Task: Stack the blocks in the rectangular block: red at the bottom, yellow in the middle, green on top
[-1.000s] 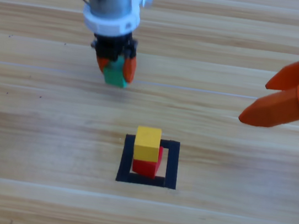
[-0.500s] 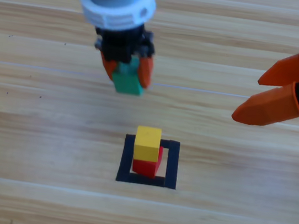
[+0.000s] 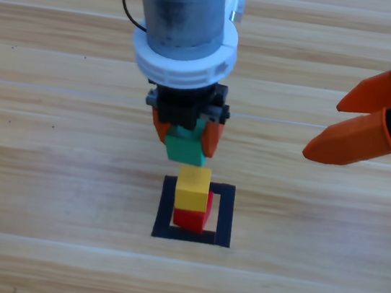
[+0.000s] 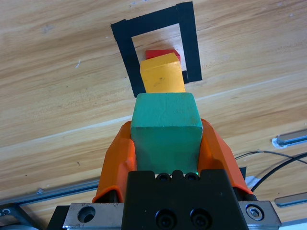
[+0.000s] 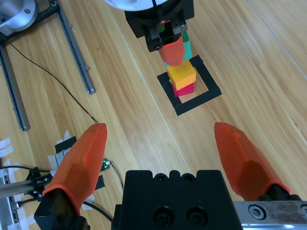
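Note:
A yellow cube (image 3: 192, 188) sits on a red cube (image 3: 192, 219) inside the black tape rectangle (image 3: 223, 216) on the wooden table. My left gripper (image 3: 185, 139) is shut on the green cube (image 3: 184, 147) and holds it in the air, just behind and above the yellow cube. In the left wrist view the green cube (image 4: 165, 131) fills the space between the jaws, with the yellow cube (image 4: 162, 74), a sliver of red cube (image 4: 163, 53) and the tape rectangle (image 4: 188, 38) beyond. My right gripper (image 3: 359, 118) waits open at the right edge.
The right wrist view shows the stack (image 5: 181, 77) in the tape rectangle (image 5: 211, 91), metal rails (image 5: 76, 50) and a thin black cable (image 5: 53, 79) off to one side, with taped wiring (image 5: 64, 148) near the table's edge.
My left gripper has carried the green cube forward and rightward from the back left, ending close above the yellow cube. The right gripper shifted slightly left early on, then held still.

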`<state>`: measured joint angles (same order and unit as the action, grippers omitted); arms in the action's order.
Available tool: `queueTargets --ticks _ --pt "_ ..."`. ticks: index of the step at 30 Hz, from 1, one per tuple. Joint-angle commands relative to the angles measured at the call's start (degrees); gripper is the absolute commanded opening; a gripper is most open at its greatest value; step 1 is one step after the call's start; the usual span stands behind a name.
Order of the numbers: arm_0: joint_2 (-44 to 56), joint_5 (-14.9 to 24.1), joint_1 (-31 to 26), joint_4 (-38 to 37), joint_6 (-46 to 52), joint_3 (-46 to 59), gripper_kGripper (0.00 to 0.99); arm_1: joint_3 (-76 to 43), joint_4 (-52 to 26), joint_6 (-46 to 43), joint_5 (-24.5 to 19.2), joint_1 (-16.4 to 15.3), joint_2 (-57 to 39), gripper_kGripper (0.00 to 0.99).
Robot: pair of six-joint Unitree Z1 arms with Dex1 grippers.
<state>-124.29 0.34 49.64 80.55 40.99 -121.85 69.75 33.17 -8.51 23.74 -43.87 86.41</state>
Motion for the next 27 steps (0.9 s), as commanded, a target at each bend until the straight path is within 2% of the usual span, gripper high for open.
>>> queueTargets --ticks 1,14,27 --pt "-4.65 0.27 1.43 0.22 0.58 -1.20 0.000 -0.14 -0.30 -0.28 0.43 -1.65 0.16 0.990" --pt "-9.31 0.54 0.81 0.13 1.81 -3.39 0.000 -0.67 -0.30 -0.37 0.43 -1.65 -0.54 0.990" --pt "-9.92 0.89 -0.33 0.13 2.96 -4.10 0.000 -0.67 -0.30 -0.37 0.43 -1.65 -0.72 0.990"
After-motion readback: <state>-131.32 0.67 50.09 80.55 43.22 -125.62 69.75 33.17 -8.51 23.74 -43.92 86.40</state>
